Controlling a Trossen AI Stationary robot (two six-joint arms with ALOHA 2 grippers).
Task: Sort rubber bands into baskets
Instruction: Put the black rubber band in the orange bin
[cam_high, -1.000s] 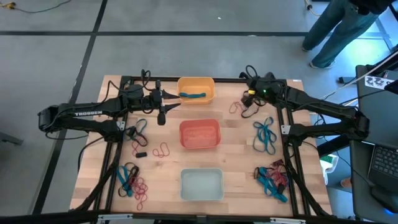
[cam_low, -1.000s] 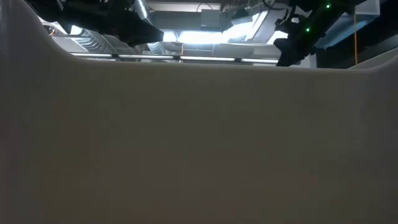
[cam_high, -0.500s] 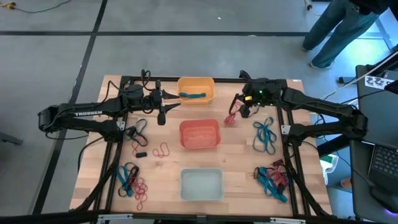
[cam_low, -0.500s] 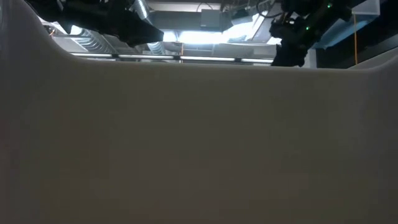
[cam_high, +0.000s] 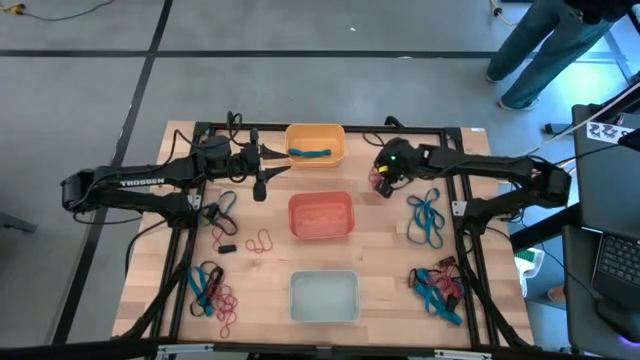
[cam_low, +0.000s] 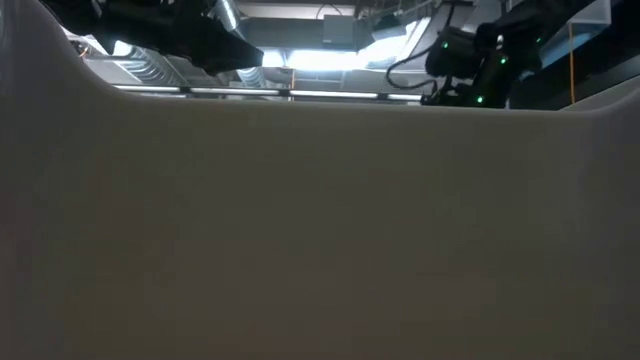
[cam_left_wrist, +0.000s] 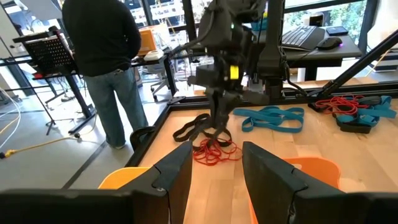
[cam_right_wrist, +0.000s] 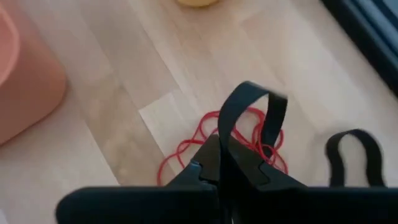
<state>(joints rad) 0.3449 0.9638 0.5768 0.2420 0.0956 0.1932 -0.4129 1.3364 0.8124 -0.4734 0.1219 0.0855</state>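
Three baskets stand in a row down the table's middle: yellow-orange (cam_high: 315, 143) at the far edge with a blue band (cam_high: 312, 154) inside, red-orange (cam_high: 321, 215), and pale (cam_high: 324, 297) nearest. My right gripper (cam_high: 381, 180) is just right of the red-orange basket, low over loose red rubber bands (cam_left_wrist: 214, 151), and is shut on a black rubber band (cam_right_wrist: 249, 115). A second black band (cam_right_wrist: 354, 152) lies on the wood beside it. My left gripper (cam_left_wrist: 214, 180) waits open with nothing between its fingers, left of the gap between the yellow-orange and red-orange baskets (cam_high: 265, 170). My right gripper (cam_right_wrist: 227, 165) pinches the black rubber band between its two fingers, and a narrow loop of it (cam_right_wrist: 222, 134) stands out past the fingertips. The fingers slant down from the table's right side. I cannot tell whether the band's other end touches the wood.
Heaps of bands lie around: blue ones at the right (cam_high: 427, 218), mixed heaps at the near right (cam_high: 438, 285) and near left (cam_high: 212, 292), red loops (cam_high: 260, 241) left of the red-orange basket. Black frame rails border the table. A person (cam_left_wrist: 102, 56) stands beyond the far edge.
My right gripper has sunk and gone toward the table's left, toward the red-orange basket. It has tipped its fingers steeply downward and now hangs low over the red bands.
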